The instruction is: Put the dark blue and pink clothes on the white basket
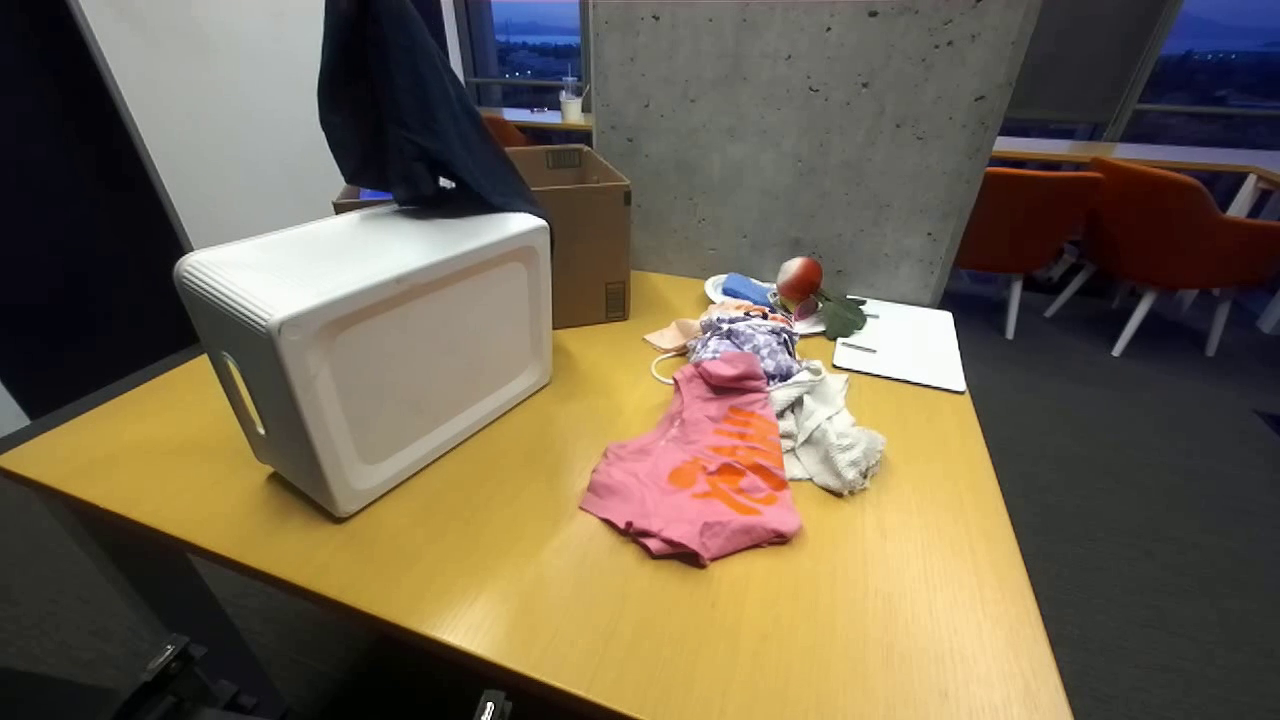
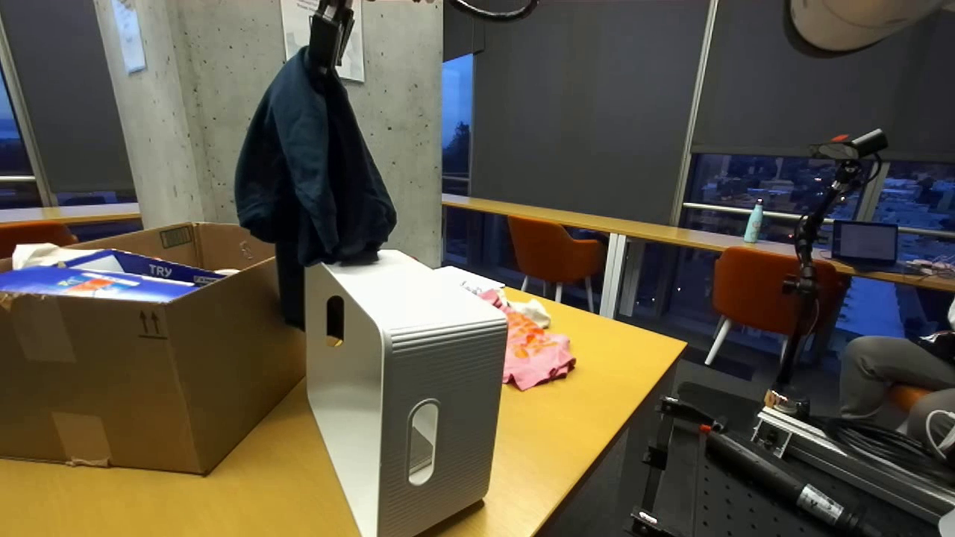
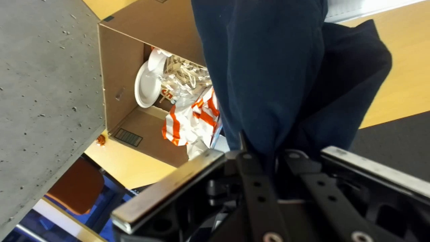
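My gripper [image 2: 324, 63] is shut on the dark blue clothing [image 2: 313, 164] and holds it up; it is out of frame in an exterior view where the cloth [image 1: 400, 110] hangs from the top edge. In the wrist view the cloth [image 3: 262, 77] hangs between the fingers [image 3: 270, 159]. Its lower end touches the top of the white basket [image 1: 430, 370], and part hangs beyond the basket's edge. The basket [image 2: 448, 373] stands on its side on the table; only its corner [image 3: 352, 8] shows in the wrist view. The pink clothing [image 1: 700, 480] [image 2: 533, 350] lies flat on the table, also visible beyond the basket.
A cardboard box [image 1: 590, 240] holding packaging [image 3: 191, 121] stands beside the basket. A white cloth [image 1: 830, 430] and a purple patterned cloth [image 1: 745, 345] lie against the pink clothing. A whiteboard [image 1: 905, 350] and a concrete pillar [image 1: 780, 130] are at the back.
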